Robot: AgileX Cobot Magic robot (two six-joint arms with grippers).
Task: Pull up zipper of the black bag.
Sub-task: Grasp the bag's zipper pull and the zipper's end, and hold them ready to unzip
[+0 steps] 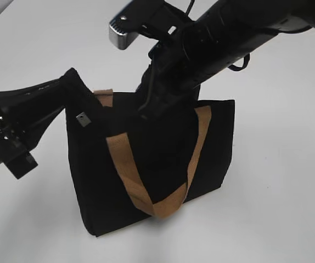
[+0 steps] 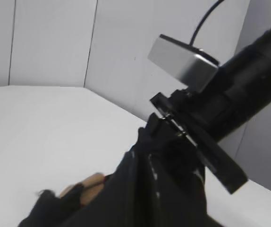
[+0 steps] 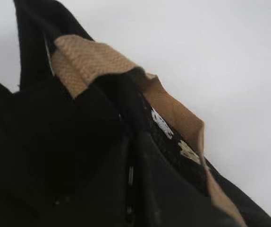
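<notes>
The black bag point(image 1: 163, 159) stands upright on the white table, its tan handles hanging down the front. My left gripper point(image 1: 71, 82) comes in from the left and is shut on the bag's raised top left corner; in the left wrist view point(image 2: 144, 147) its jaws are closed on black fabric. My right gripper point(image 1: 146, 107) reaches down from the upper right to the middle of the bag's top edge. In the right wrist view its fingers point(image 3: 131, 142) are closed together, with a thin silvery strip, seemingly the zipper pull point(image 3: 131, 175), pinched between them. The zipper line is hidden in the exterior view.
A small grey tag point(image 1: 81, 119) sits on the bag's front near the left corner. A tan handle point(image 3: 93, 59) lies just beyond my right gripper. The right arm's silver camera point(image 2: 182, 61) is close ahead of my left gripper. White table point(image 1: 278, 181) surrounds the bag.
</notes>
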